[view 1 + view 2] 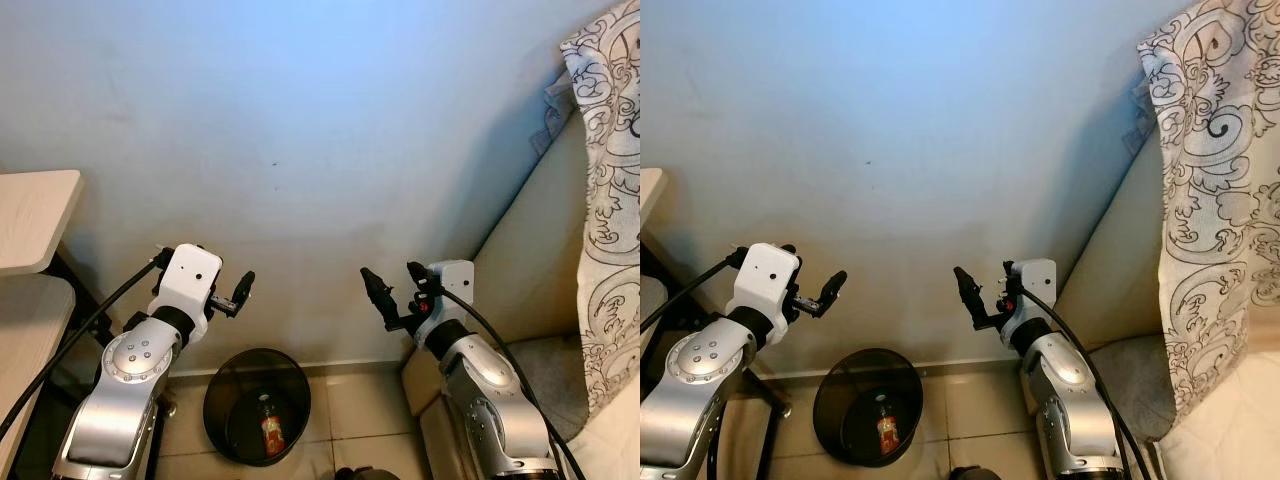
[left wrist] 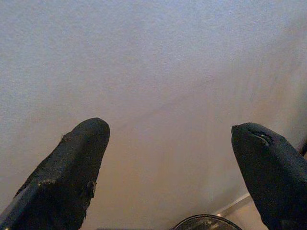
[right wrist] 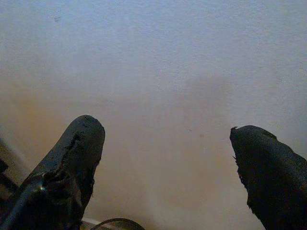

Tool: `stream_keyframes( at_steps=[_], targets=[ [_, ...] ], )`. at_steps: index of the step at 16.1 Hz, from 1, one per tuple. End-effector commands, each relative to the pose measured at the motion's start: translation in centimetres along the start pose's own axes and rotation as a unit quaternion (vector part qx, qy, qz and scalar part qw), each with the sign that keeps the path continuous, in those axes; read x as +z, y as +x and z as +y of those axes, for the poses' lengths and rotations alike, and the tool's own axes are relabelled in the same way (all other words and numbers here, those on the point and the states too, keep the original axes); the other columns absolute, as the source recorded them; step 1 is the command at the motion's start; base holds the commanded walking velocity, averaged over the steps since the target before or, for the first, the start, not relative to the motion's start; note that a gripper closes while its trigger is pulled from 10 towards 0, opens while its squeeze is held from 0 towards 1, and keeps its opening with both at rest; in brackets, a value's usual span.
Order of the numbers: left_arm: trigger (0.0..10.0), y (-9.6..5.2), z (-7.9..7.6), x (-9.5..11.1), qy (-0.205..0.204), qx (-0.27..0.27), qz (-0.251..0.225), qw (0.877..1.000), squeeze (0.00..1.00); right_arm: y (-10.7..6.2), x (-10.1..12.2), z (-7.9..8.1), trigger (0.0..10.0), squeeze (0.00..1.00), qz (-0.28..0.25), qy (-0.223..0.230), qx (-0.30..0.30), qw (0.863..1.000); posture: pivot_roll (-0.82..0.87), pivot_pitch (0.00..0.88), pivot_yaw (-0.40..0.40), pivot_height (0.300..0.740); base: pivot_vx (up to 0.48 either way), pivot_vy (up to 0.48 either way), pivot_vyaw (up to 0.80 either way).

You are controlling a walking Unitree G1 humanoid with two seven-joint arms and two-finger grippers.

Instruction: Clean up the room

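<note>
A black round waste bin (image 1: 222, 398) stands on the tiled floor against the wall, low between my two arms. Inside it lies a small bottle with a red label (image 1: 271, 430). My left gripper (image 1: 240, 290) is raised above the bin's left side, pointing at the wall, open and holding nothing; the left wrist view shows its spread fingers (image 2: 81, 158) and the bin's rim (image 2: 206, 220). My right gripper (image 1: 392, 283) hangs at the same height to the bin's upper right, also open and empty, its fingertips (image 3: 81, 143) facing the bare wall.
The pale blue-white wall (image 1: 300, 150) is close ahead. A light wooden table (image 1: 30, 215) with dark legs stands at the left. A beige sofa (image 1: 530, 260) with a patterned cloth (image 1: 610, 180) draped over it stands at the right. Tiled floor (image 1: 350, 400) lies beside the bin.
</note>
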State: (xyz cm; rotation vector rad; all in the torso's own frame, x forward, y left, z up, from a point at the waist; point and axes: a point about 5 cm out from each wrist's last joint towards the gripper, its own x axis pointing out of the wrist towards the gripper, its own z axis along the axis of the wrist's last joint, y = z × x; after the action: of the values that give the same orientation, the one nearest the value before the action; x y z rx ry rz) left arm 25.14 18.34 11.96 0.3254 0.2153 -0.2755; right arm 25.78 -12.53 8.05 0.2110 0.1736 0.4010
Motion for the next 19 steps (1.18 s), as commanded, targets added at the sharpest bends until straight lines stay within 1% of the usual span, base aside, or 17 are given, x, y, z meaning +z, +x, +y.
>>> stream_keyframes(
  at_steps=[1, 4, 9, 13, 19],
  targets=[
    [10.0, -0.09, 0.10, 0.19, 0.002, -0.001, -0.001, 1.000, 0.00, -0.11, 0.43, 0.22, 10.0, 1.00, -0.003, 0.001, 0.015, 1.000, 0.02, 0.000, -0.012, 0.740, 0.000, 0.000, -0.78],
    [10.0, -0.09, 0.02, 0.16, 0.001, -0.005, 0.000, 1.000, 0.00, -0.32, 0.36, 0.65, 10.0, 1.00, 0.007, 0.003, 0.045, 0.999, 0.02, 0.000, -0.015, 0.740, 0.000, 0.000, -0.78],
    [10.0, -0.06, -0.06, 0.14, 0.001, -0.009, 0.000, 1.000, 0.00, -0.34, 0.46, 0.11, 10.0, 1.00, 0.004, 0.013, 0.028, 1.000, 0.02, 0.000, -0.017, 0.740, 0.000, 0.000, -0.78],
    [10.0, -0.07, -0.14, 0.11, 0.001, -0.011, -0.001, 1.000, 0.00, -0.48, 0.54, 0.43, 10.0, 1.00, 0.007, 0.011, 0.056, 0.998, 0.02, 0.000, -0.020, 0.740, 0.000, 0.000, -0.78],
    [10.0, -0.01, -0.30, 0.17, 0.000, -0.011, -0.005, 1.000, 0.00, -0.51, 0.51, 0.30, 10.0, 1.00, 0.007, 0.011, 0.051, 0.999, 0.02, 0.000, -0.023, 0.740, 0.000, 0.000, -0.77]
  ],
)
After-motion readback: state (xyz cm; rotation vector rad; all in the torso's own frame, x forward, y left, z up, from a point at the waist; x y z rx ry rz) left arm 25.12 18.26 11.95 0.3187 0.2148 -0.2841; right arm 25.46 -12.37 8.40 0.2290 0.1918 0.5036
